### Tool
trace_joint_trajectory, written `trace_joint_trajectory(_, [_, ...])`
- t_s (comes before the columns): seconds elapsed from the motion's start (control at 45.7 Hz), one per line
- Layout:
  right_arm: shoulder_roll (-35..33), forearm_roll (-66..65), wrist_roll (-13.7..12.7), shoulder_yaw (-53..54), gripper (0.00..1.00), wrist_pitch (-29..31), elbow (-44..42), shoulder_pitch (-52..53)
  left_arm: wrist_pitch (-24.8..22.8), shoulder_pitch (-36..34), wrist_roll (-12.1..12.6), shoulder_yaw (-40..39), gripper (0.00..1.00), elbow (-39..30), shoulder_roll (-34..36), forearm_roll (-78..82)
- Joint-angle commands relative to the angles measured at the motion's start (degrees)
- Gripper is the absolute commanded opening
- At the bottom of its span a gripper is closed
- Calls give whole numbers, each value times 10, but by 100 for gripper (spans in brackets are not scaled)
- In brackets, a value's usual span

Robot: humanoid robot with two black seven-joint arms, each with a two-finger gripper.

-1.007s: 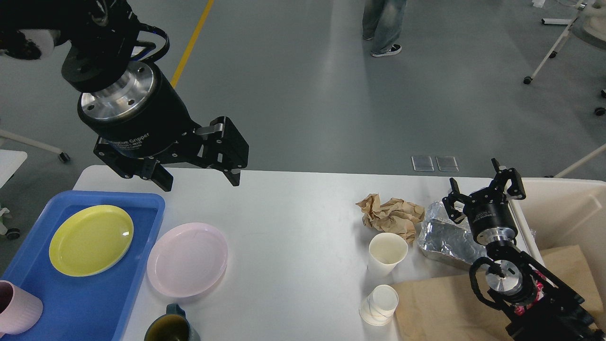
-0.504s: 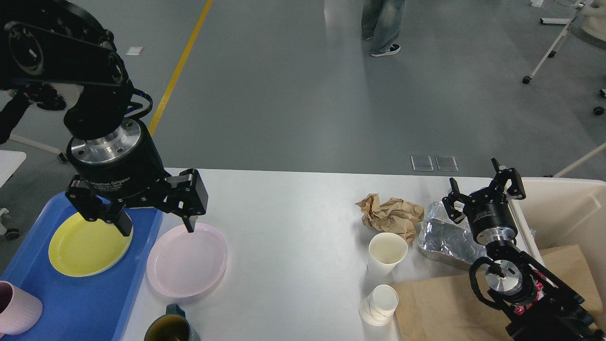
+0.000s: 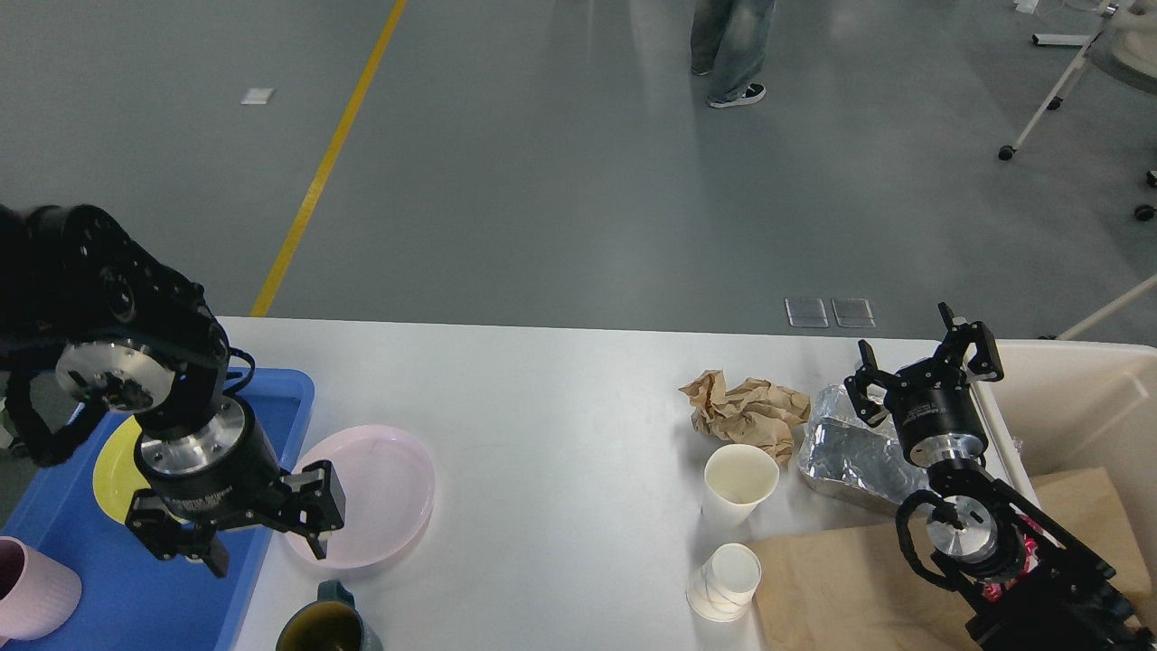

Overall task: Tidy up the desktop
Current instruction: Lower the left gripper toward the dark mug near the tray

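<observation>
White desktop (image 3: 560, 434) filling the foreground, left gripper (image 3: 267, 547) wide open and empty at its left edge descending toward the mug, presumably for traying; right gripper (image 3: 922, 366) open, empty, hovering by the right edge.

At the worktop (image 3: 560, 434) left edge a tray (image 3: 136, 606) is set, a plate (image 3: 113, 470) and a cup (image 3: 32, 588) lying in it. Just right of the tray a second plate (image 3: 380, 479) is found, a mug (image 3: 325, 624) before it. Right of centre, crumpled paper (image 3: 746, 411) is placed behind two paper cups (image 3: 737, 484), a foil packet (image 3: 850, 452) beside them.
</observation>
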Motion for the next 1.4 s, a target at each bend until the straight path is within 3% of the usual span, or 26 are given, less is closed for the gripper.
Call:
trace_joint_trajectory(0.0, [0, 0, 0, 0, 100, 0, 1, 0, 33, 75, -1, -34, 80, 0, 39, 78])
trace_joint_trajectory(0.35, [0, 0, 0, 0, 100, 0, 1, 0, 121, 198, -2, -71, 78, 18, 75, 193])
trace_joint_trajectory(0.504, [0, 0, 0, 0, 100, 0, 1, 0, 142, 262, 0, -106, 80, 66, 68, 206])
trace_joint_trajectory(0.701, [0, 0, 0, 0, 100, 0, 1, 0, 146, 281, -2, -110, 80, 81, 65, 231])
trace_joint_trajectory(0.92, [0, 0, 0, 0, 100, 0, 1, 0, 191, 311, -3, -124, 75, 81, 57, 249])
trace_joint_trajectory(1.139, [0, 0, 0, 0, 100, 0, 0, 0, 209, 325, -7, -131, 36, 90, 53, 242])
trace_joint_trajectory(1.292, [0, 0, 0, 0, 100, 0, 0, 0, 201, 324, -5, -130, 19, 89, 54, 245])
trace_joint_trajectory(1.379, [0, 0, 0, 0, 100, 0, 1, 0, 186, 323, -2, -126, 3, 88, 55, 244])
